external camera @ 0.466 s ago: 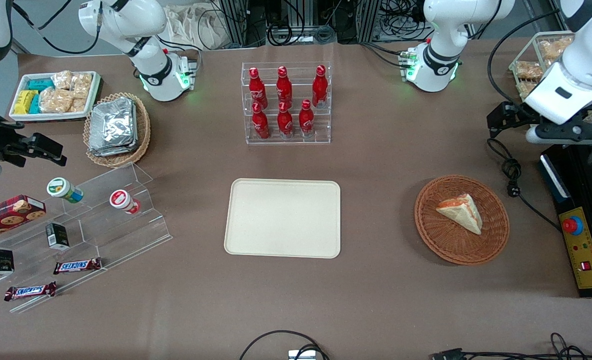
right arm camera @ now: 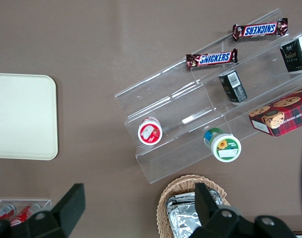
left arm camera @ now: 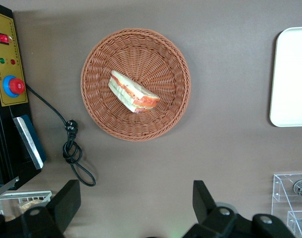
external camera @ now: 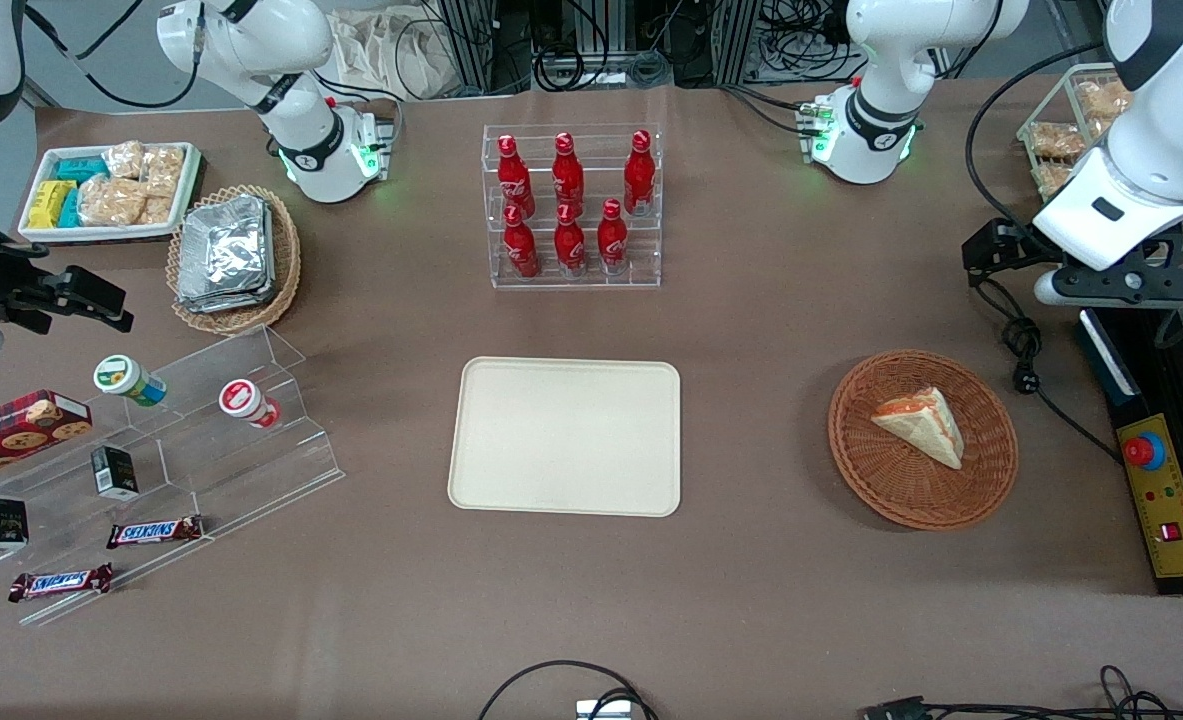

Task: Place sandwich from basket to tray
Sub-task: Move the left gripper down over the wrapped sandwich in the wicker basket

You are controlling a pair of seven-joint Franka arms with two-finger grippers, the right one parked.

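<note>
The sandwich [external camera: 921, 426], a pale wedge with orange-red and green filling at its edge, lies in the round reddish-brown wicker basket [external camera: 876, 480]. The cream tray [external camera: 566, 450] sits bare at the table's middle, beside the basket. My left gripper [external camera: 1129, 284] hangs high above the table's edge at the working arm's end, farther from the front camera than the basket. In the left wrist view the gripper [left arm camera: 136, 198] is open and holds nothing, well apart from the sandwich [left arm camera: 133, 92], the basket [left arm camera: 161, 54] and the tray [left arm camera: 292, 74].
A black control box with a red button [external camera: 1146, 452] and a coiled cable [external camera: 1021, 345] lie beside the basket. A clear rack of red bottles [external camera: 571, 205] stands farther from the front camera than the tray. Acrylic steps with snacks [external camera: 151, 470] are toward the parked arm's end.
My left gripper has shifted a little toward the basket and the front camera. The sandwich, basket and tray have not moved.
</note>
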